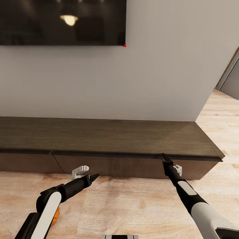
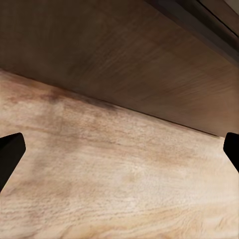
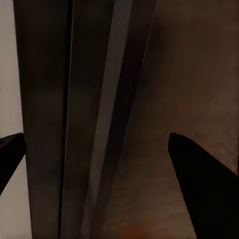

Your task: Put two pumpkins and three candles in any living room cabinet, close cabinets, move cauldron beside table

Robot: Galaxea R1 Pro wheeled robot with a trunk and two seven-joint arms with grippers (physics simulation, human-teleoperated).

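The long low dark-brown wood cabinet (image 1: 109, 139) is seen along the grey wall, with its drawer fronts shut flush and a dark groove under its top board. The right gripper (image 1: 163, 156) is raised to that groove at the upper edge of a drawer front; in the right wrist view its black fingertips (image 3: 199, 184) are spread apart, with the cabinet's top edge and groove lying between them. Contact with the wood cannot be told.

The left gripper (image 1: 95, 176) is held low, just in front of the base of the cabinet and above the light wood plank floor (image 1: 132, 205). In the left wrist view its fingertips (image 2: 10, 154) are spread wide, with nothing between them. A small bright-orange pumpkin (image 1: 56, 214) is partly visible behind the left forearm, well back from the left gripper. A black wall-mounted screen (image 1: 63, 21) hangs above the cabinet.
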